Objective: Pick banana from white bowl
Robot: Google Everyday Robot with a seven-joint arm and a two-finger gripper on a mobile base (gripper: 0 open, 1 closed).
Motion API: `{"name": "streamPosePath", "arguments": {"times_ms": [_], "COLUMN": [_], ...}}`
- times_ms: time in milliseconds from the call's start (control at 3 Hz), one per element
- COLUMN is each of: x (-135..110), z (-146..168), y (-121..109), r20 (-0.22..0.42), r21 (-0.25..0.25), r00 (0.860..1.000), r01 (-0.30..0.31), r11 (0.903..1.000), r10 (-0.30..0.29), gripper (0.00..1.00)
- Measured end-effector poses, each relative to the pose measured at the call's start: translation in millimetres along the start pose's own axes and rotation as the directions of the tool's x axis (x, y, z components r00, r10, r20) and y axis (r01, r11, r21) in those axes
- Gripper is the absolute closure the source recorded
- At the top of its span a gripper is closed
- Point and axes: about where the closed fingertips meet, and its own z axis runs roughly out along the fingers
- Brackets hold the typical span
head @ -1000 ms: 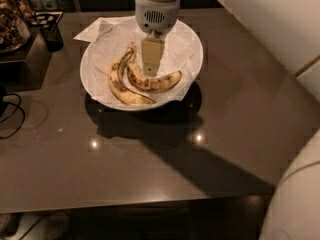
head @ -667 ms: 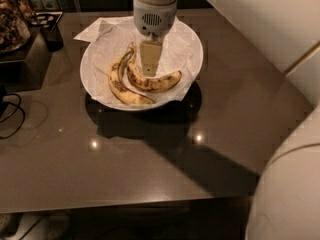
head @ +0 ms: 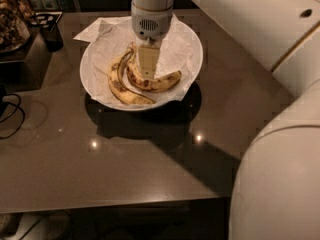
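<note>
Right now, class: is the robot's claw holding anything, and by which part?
It is holding nothing. The claw is down in the white bowl, covering part of the banana, which lies on the paper.

A slim banana point(head: 121, 90) is lying on paper point(head: 112, 39); a cable point(head: 12, 115) is trailing across the table point(head: 125, 169); the gripper point(head: 145, 66) is hovering just beside that banana.

Gripper point(head: 146, 73) at banana point(head: 165, 84) in white bowl point(head: 198, 59)

arm point(head: 240, 19): white, smooth | wrist point(head: 150, 24): grey grille | gripper point(head: 145, 64): cream, in white bowl point(head: 90, 84)
</note>
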Motion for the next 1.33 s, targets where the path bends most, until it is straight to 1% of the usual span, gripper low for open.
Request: {"name": "streamPosePath", "arguments": {"times_ms": [667,1000,1333], "x": [-1,-3,-5], "z": [21,27,34], "y": [-1,0,-1], "r20": [-0.017,-0.026,-0.039], "r21": [-0.044,-0.053,-0.061], "r00": [1.0,1.0,0.999], "r01": [-0.002,0.007,0.014], "r11": [0.999,0.9986,0.998], "r10": [0.001,-0.008,-0.016], "gripper": [0.47,0.45,0.45]}}
